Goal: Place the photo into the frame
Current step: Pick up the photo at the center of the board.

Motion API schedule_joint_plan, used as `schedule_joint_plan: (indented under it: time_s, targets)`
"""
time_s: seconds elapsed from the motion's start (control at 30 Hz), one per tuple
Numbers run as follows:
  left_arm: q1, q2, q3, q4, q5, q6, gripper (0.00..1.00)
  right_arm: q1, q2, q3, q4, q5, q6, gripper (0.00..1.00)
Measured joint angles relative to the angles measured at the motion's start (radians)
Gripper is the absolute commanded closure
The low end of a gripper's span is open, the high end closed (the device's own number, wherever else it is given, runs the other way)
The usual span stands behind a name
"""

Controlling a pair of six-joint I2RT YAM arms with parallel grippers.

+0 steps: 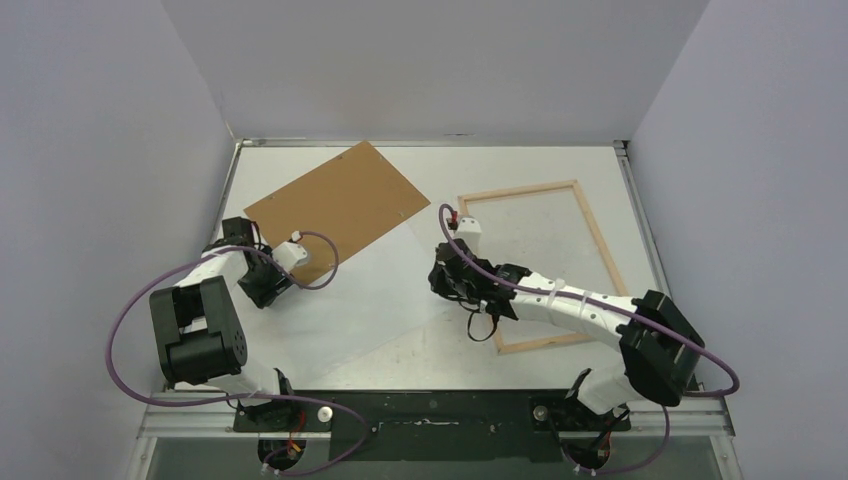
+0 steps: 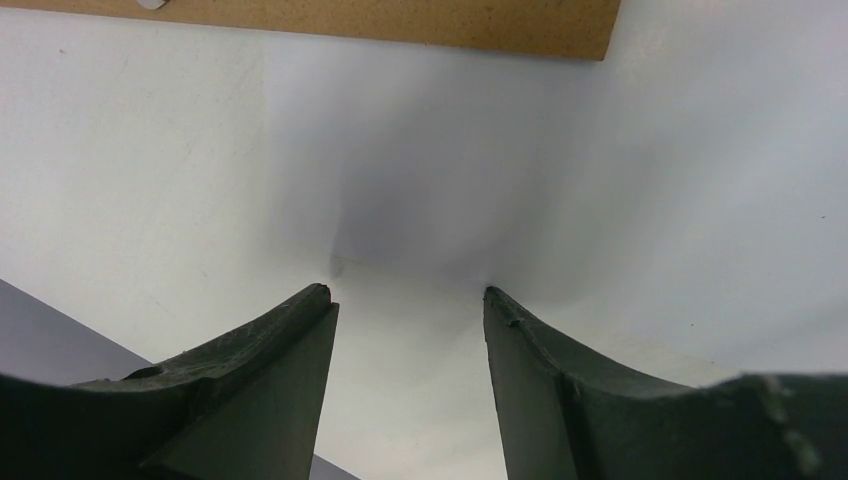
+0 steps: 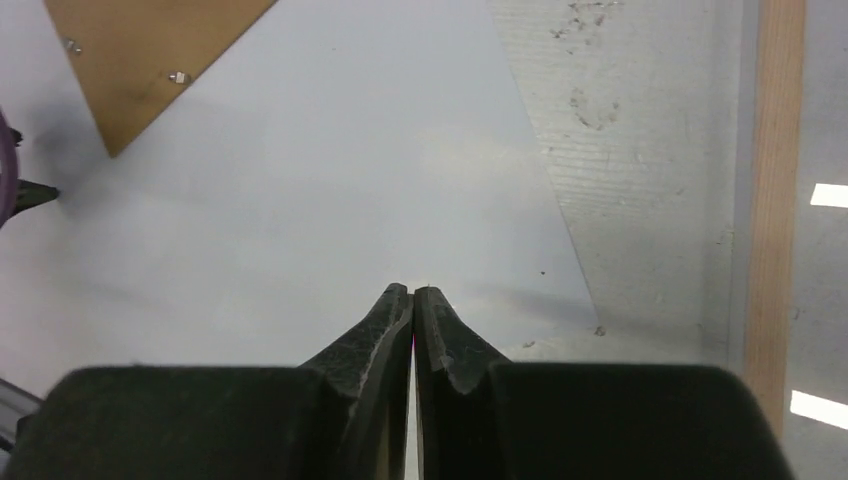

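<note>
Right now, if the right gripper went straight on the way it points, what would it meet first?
The photo: the shut right gripper points down at its white back; contact is unclear.

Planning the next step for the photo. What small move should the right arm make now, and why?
Probably lower the right tool slightly to get a hold. Its jaws are shut with tips over the photo's white back, near the edge facing the frame; contact is unclear, and no pinch shows yet. The left tool is open, tips on the sheet.
</note>
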Motion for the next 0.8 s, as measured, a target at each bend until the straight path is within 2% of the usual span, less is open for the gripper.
schedule_joint_plan:
  time_s: [0.03, 0.07, 0.1, 0.13, 0.17, 0.2, 0.23, 0.27, 0.3, 0.33, 0.37, 0.4, 0.43, 0.47, 0.53, 0.6, 0.63, 0.7, 0.73, 0.8]
  targets:
    - [0.0, 0.0, 0.0, 0.0, 0.0, 0.0, 0.45, 0.012, -0.01, 0.008, 0.0, 0.008, -0.004, 0.3]
    - [0.0, 0.0, 0.0, 0.0, 0.0, 0.0, 0.45, 0.024, -0.016, 0.013, 0.0, 0.013, -0.006, 0.01]
    - [0.0, 0.0, 0.0, 0.0, 0.0, 0.0, 0.45, 0.035, -0.017, 0.017, -0.005, 0.018, -0.004, 0.09]
    - [0.0, 0.0, 0.0, 0.0, 0.0, 0.0, 0.46, 0.045, -0.017, 0.02, -0.014, 0.026, -0.009, 0.08]
    - [0.0, 0.0, 0.0, 0.0, 0.0, 0.0, 0.47, 0.059, -0.017, 0.021, -0.03, 0.037, -0.016, 0.24]
    - [0.0, 0.0, 0.0, 0.0, -0.001, -0.001, 0.48, 0.073, -0.017, 0.021, -0.047, 0.047, -0.013, 0.8]
    - [-0.001, 0.0, 0.0, 0.0, -0.002, -0.001, 0.48, 0.08, -0.017, 0.021, -0.058, 0.051, -0.015, 0.93]
    - [-0.002, 0.0, -0.002, 0.0, -0.003, -0.002, 0.5, 0.092, -0.017, 0.021, -0.066, 0.052, -0.017, 0.94]
    - [-0.003, 0.0, -0.003, 0.0, -0.004, -0.002, 0.52, 0.102, -0.018, 0.021, -0.073, 0.052, -0.007, 0.95]
    - [-0.005, 0.0, -0.003, 0.0, -0.005, -0.004, 0.55, 0.108, -0.019, 0.021, -0.077, 0.05, 0.001, 0.87]
    - [-0.005, -0.001, -0.005, -0.003, -0.005, -0.005, 0.61, 0.108, -0.019, 0.021, -0.081, 0.05, 0.008, 0.62]
    - [-0.006, -0.003, -0.008, -0.003, -0.005, -0.008, 0.76, 0.108, -0.019, 0.021, -0.086, 0.049, 0.013, 0.34]
    - [-0.006, -0.005, -0.01, -0.006, -0.003, -0.01, 0.98, 0.108, -0.018, 0.021, -0.091, 0.047, 0.025, 0.17]
    - [-0.007, -0.006, -0.013, -0.006, 0.002, -0.015, 1.0, 0.109, -0.016, 0.021, -0.095, 0.045, 0.026, 0.06]
    - [-0.011, -0.006, -0.021, 0.0, 0.01, -0.021, 1.0, 0.11, -0.011, 0.018, -0.097, 0.041, 0.031, 0.0]
    - [-0.012, -0.007, -0.022, 0.002, 0.01, -0.025, 1.0, 0.115, -0.009, 0.011, -0.097, 0.039, 0.028, 0.05]
    - [-0.012, -0.007, -0.022, 0.003, 0.01, -0.03, 0.96, 0.116, -0.008, 0.005, -0.095, 0.038, 0.029, 0.06]
    - [-0.012, -0.007, -0.022, 0.004, 0.01, -0.035, 0.62, 0.116, -0.008, -0.009, -0.091, 0.032, 0.035, 0.09]
    - [-0.012, -0.008, -0.022, 0.007, 0.006, -0.035, 0.56, 0.116, -0.008, -0.021, -0.088, 0.027, 0.04, 0.1]
    - [-0.011, -0.014, -0.021, 0.031, 0.003, -0.045, 0.55, 0.114, -0.003, -0.035, -0.084, 0.014, 0.05, 0.1]
